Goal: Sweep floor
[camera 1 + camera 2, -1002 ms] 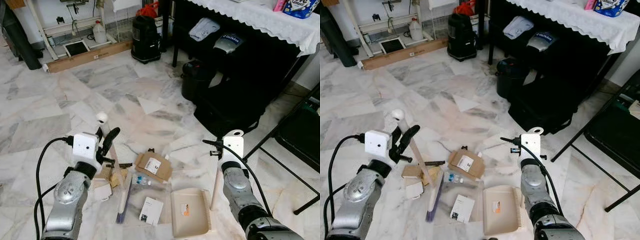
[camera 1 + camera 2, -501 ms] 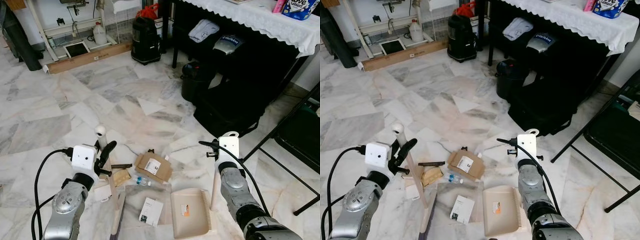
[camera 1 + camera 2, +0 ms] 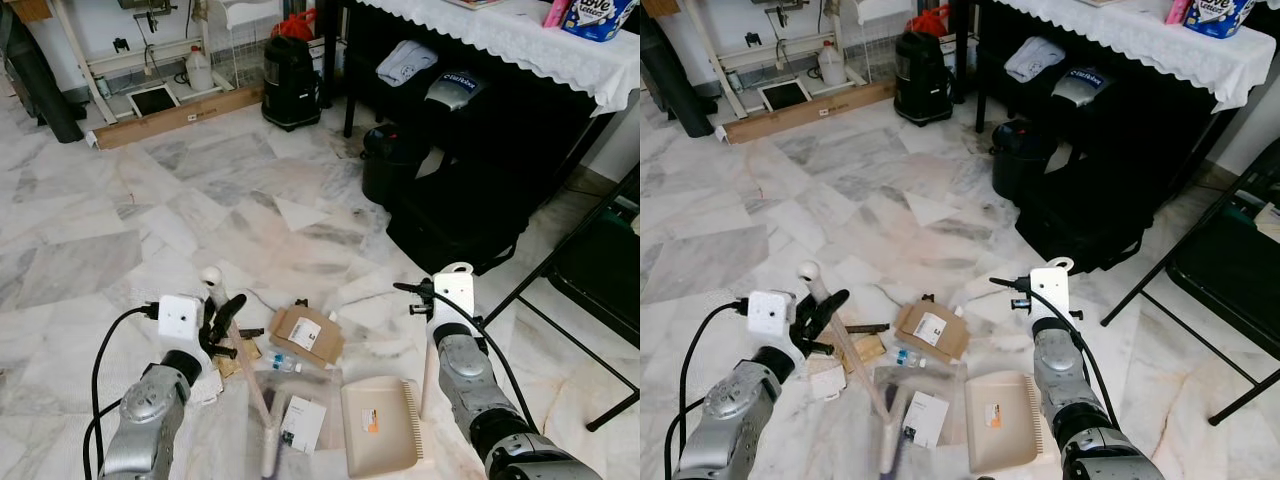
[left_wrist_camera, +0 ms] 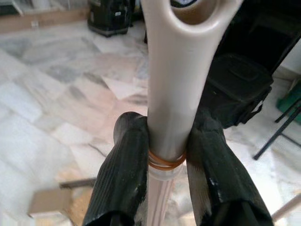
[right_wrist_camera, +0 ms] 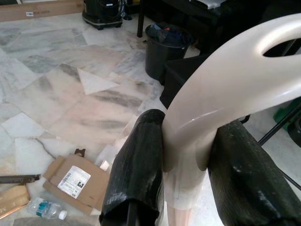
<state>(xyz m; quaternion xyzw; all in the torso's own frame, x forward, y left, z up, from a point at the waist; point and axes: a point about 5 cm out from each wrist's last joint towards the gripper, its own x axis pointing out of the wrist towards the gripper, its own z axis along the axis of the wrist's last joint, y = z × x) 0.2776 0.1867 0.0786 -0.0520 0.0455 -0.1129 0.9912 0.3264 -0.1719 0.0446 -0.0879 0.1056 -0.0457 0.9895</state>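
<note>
Cream plastic, smooth and rounded, forms both handles: the left tool (image 4: 167,181) is clamped on the broom (image 3: 243,372), which slants down to its brush among the litter, and the right tool (image 5: 186,176) is clamped on the looped handle of the ribbed dustpan (image 3: 379,424) lying flat beside it. Flat cardboard (image 3: 308,333), a small clear bottle (image 3: 283,363) and a white box (image 3: 301,423) lie on the glossy veined marble floor (image 3: 150,200). Beyond stand a black bin (image 3: 387,160) and a bench (image 3: 520,40) draped in white scalloped cloth.
</note>
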